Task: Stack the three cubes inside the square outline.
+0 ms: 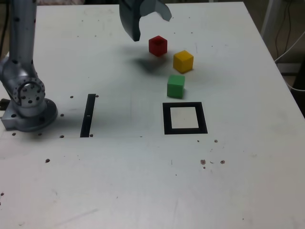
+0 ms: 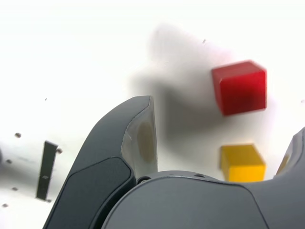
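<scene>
The red cube (image 1: 157,46) sits on the white table at the back, with the yellow cube (image 1: 183,61) to its right in the exterior view and the green cube (image 1: 176,86) nearer. All three lie outside the square outline (image 1: 167,119), whose white centre holds nothing. My gripper (image 1: 152,28) hangs open above the table just behind and left of the red cube, holding nothing. The wrist view shows the red cube (image 2: 239,87) and yellow cube (image 2: 241,163) between my open gripper's (image 2: 224,119) fingers (image 2: 142,138); the green cube and outline are out of that view.
A thin black strip (image 1: 88,115) lies on the table to the exterior view's left of the outline, also visible from the wrist as the strip (image 2: 46,169). The arm's base (image 1: 28,100) stands at the left edge. Cables (image 1: 290,47) hang off the table's right side.
</scene>
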### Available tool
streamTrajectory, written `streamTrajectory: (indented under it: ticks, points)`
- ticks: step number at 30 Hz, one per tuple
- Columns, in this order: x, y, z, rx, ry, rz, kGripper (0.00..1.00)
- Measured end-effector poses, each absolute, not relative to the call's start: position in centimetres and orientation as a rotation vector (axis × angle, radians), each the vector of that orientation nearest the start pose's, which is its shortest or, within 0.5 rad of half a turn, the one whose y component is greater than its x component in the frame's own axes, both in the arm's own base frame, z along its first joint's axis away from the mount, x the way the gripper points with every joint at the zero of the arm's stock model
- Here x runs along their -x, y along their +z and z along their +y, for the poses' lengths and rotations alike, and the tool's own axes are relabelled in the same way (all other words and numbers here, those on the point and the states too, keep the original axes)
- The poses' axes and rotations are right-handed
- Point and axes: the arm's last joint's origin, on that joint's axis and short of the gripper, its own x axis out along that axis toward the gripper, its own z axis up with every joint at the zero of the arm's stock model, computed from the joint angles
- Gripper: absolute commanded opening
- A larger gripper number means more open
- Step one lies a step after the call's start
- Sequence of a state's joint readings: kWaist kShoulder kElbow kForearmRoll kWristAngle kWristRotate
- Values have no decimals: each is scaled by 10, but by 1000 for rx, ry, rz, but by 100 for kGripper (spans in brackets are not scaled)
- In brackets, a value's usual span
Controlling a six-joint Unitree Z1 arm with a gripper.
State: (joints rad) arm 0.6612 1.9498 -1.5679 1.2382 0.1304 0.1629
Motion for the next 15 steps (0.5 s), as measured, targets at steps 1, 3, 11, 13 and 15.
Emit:
streamTrajectory:
  ticks: [1, 3, 11, 13, 15]
  points:
    - [-272, 281, 220, 312, 486, 1626, 98]
    - [-275, 278, 225, 313, 506, 1619, 97]
    - [-288, 257, 242, 328, 525, 1627, 97]
    - [-290, 255, 244, 325, 528, 1628, 97]
    - [-292, 252, 246, 326, 531, 1635, 97]
